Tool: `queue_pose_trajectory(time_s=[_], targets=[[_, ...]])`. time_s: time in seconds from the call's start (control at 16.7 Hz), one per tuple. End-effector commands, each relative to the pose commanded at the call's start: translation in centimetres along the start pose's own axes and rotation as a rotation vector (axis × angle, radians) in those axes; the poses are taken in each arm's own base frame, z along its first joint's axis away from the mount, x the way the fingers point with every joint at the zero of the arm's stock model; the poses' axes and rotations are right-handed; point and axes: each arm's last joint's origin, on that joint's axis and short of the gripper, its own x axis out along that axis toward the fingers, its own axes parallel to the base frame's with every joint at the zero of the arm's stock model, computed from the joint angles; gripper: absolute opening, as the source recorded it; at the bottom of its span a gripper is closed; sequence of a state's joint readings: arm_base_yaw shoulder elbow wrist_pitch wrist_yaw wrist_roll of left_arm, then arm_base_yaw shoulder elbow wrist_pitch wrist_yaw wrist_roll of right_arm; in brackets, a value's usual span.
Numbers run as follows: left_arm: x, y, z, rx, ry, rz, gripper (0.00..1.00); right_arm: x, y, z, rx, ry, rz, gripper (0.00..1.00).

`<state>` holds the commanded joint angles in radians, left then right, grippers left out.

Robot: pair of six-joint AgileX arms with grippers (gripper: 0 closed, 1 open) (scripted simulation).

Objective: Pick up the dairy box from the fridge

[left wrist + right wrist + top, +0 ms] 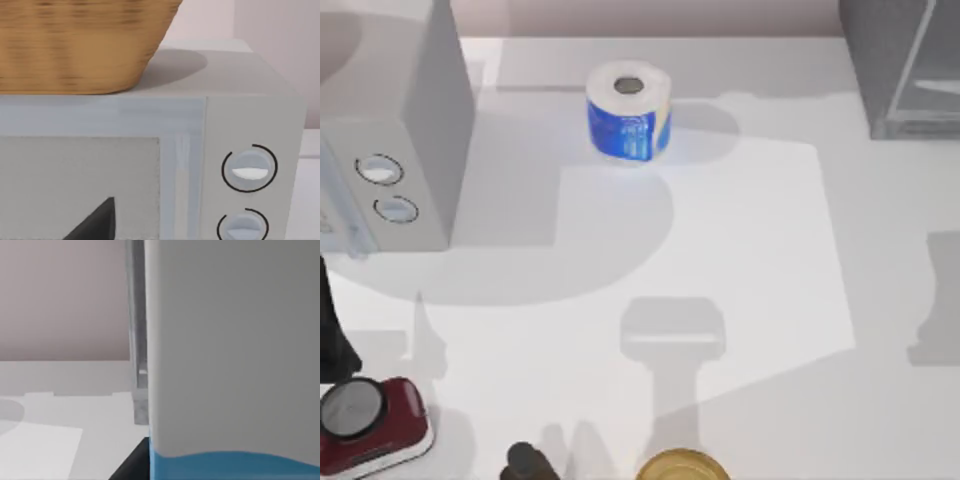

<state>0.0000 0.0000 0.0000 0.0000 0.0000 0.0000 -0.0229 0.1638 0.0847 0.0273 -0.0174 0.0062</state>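
The white tabletop (740,250) met a pale wall. The fridge (905,65) stood at its far right corner. The carton (232,360) loomed close before the right wrist camera; either claw's grip: cannot tell.

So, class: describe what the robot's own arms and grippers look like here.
Little of them shows. The left arm is a slim, plain black piece at the top view's left edge. The left gripper appears as a dark grey pointed wedge, the right gripper as a flat black piece with a straight edge. No cables or markings can be seen.
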Motion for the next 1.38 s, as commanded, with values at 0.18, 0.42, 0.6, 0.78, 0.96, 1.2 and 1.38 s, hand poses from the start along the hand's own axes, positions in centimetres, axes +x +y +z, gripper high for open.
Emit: queue_pose_trajectory(time_s=[0.18, 0.42, 0.6, 0.78, 0.96, 1.2, 1.38], targets=[[0.0, 0.0, 0.0, 0.000, 0.000, 0.000, 1.00, -0.5, 0.1, -1.5, -0.004, -0.040, 0.003, 0.00], [0.0, 0.0, 0.0, 0.000, 0.000, 0.000, 1.00, -0.6, 0.2, -1.9, -0.005, -0.052, 0.005, 0.00], [0.0, 0.0, 0.0, 0.000, 0.000, 0.000, 1.00, -0.6, 0.2, -1.8, -0.004, -0.051, 0.003, 0.00], [0.0, 0.0, 0.0, 0.000, 0.000, 0.000, 1.00, -0.5, 0.5, -1.5, -0.012, -0.052, 0.051, 0.00], [0.0, 0.0, 0.0, 0.000, 0.000, 0.000, 1.00, 0.2, 1.8, -0.7, -0.033, -0.044, 0.189, 0.00], [0.0, 0.0, 0.0, 0.000, 0.000, 0.000, 1.00, 2.0, 4.5, 0.0, -0.064, 0.027, 0.424, 0.00], [0.0, 0.0, 0.0, 0.000, 0.000, 0.000, 1.00, 3.7, 7.0, -0.5, -0.087, 0.109, 0.580, 0.00]])
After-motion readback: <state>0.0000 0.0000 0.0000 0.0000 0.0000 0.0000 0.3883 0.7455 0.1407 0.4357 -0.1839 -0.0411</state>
